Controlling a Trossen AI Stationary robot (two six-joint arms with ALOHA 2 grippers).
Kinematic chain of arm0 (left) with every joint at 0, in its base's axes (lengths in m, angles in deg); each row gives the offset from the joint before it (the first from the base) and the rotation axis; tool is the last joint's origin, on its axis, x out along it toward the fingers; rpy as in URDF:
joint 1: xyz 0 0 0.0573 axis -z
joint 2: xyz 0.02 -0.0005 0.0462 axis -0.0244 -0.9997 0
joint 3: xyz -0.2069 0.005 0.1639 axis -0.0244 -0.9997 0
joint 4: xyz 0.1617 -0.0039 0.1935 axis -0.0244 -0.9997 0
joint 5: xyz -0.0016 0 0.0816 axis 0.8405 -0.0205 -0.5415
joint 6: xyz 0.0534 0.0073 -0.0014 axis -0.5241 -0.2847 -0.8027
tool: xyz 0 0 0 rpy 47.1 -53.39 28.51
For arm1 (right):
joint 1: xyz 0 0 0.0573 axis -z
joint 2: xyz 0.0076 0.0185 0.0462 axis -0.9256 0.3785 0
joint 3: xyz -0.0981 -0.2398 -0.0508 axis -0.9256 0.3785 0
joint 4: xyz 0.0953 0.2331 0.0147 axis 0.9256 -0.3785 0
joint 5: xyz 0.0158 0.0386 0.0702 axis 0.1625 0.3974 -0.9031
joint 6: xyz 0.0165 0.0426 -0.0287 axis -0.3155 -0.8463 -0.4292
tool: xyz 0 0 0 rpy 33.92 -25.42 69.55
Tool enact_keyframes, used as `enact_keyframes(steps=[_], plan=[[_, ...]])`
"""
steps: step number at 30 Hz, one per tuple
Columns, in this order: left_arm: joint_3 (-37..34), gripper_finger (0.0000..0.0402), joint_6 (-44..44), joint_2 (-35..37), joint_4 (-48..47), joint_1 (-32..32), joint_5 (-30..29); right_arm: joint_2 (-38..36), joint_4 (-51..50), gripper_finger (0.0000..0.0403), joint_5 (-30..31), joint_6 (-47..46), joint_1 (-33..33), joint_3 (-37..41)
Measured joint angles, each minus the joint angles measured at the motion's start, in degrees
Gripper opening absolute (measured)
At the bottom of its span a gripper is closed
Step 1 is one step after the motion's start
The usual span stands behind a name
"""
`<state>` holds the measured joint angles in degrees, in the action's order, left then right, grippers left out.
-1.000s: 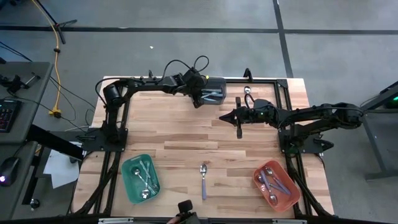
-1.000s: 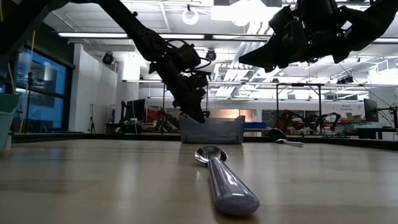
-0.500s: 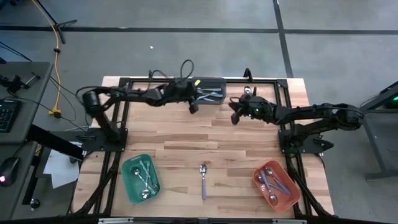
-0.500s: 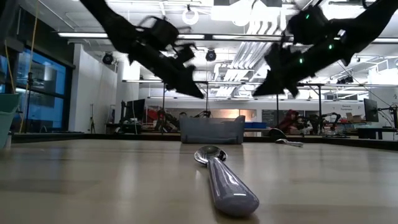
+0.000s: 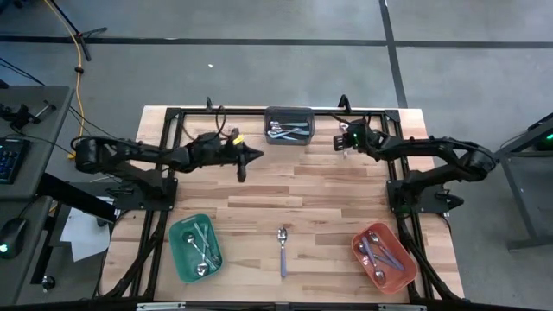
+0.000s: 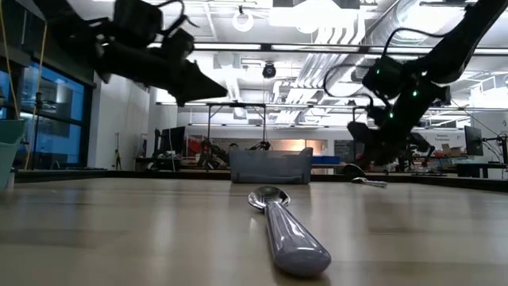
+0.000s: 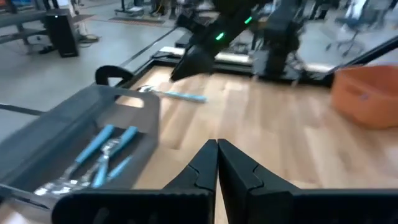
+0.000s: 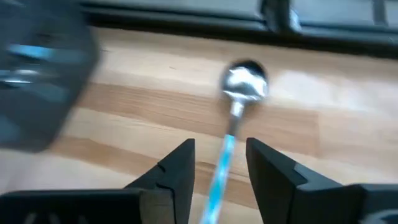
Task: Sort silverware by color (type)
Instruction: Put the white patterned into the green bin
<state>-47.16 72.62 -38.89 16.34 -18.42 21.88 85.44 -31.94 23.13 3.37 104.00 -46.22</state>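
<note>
Surface: wooden table [image 5: 259, 194] inside a black frame, grey floor around it; in the low view a workshop room shows behind.
Front row, left: green bin [image 5: 195, 247] near the front edge, with several silver-handled spoons [image 5: 201, 245] inside.
Front row, middle: lone lavender-handled spoon [image 5: 282, 248] flat on the bare wood between the two front bins, bowl toward the far side; closest thing in the low view [image 6: 284, 229].
Front row, right: red bin [image 5: 384, 257] holding lavender-handled spoons [image 5: 378, 253].
Left gripper [image 5: 256, 155]: above the table's far half, just in front of and left of the grey bin; fingers [image 7: 205, 163] pressed together, nothing between them.
Right gripper [image 5: 343, 141]: at the far right, directly over a blue-handled spoon; fingers [image 8: 177, 167] apart, one on each side of the handle, not clamped.
Blue-handled spoon [image 8: 236, 112]: flat on the wood by the far frame rail, right of the grey bin.
Far edge: dark grey bin [image 5: 289, 127] at the middle of the back rail, with blue-handled spoons [image 5: 289, 130] inside.
</note>
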Motion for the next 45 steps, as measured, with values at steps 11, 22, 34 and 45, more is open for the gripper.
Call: enact_keyframes(steps=[11,22,34,45], plan=[[-11.3,0.0005,6.2,5.8,8.8,8.1,-1.2,11.5,7.8,0.0113,-3.6,-0.8,5.5,0.0],[-17.0,0.0005,7.1,6.1,15.2,12.0,-8.8,15.9,-3.1,0.0101,-1.9,-1.3,5.6,-6.6],[-18.2,0.0005,5.6,6.1,16.8,12.0,-8.7,16.6,-16.7,0.0005,-7.2,3.1,4.3,-12.7],[-18.6,0.0005,5.6,6.1,16.7,11.9,-9.7,9.4,-26.7,0.0002,-16.8,5.8,0.7,-12.7]])
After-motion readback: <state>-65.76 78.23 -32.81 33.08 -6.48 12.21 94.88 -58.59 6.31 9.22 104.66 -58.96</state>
